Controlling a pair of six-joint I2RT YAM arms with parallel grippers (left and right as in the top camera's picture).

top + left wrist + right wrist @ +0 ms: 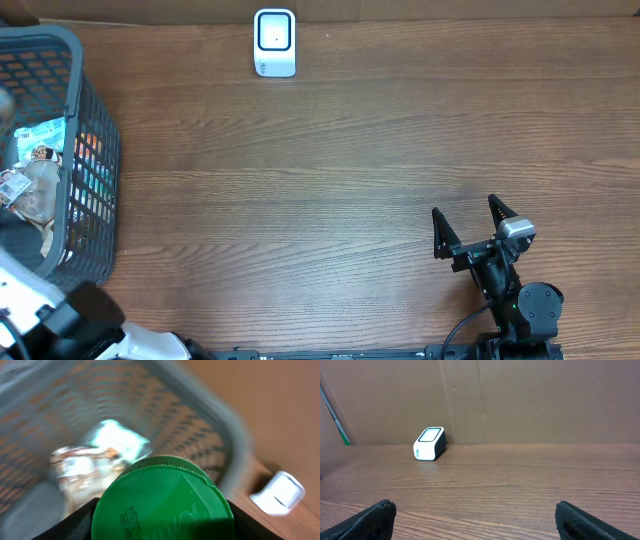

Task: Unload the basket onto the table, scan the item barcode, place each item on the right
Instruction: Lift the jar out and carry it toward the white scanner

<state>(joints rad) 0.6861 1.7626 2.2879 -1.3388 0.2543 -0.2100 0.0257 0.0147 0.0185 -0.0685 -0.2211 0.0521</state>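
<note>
The left fingers (161,510), part-open, grip a green-lidded item (160,482) over the grey basket (235,435), its rim ahead-right of them, while the right fingers (465,207) stand wide and empty over bare counter (330,180), the scanner (274,42) far ahead-left.

My right pincer (465,207), jaws spread wide, over the table (330,180); scanner (274,42) far ahead-left, basket (97,140) well left.

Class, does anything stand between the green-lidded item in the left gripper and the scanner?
Yes: the basket wall. The item is on its inner side, the scanner beyond it. Past the wall, the table shows nothing else in the way.
</note>
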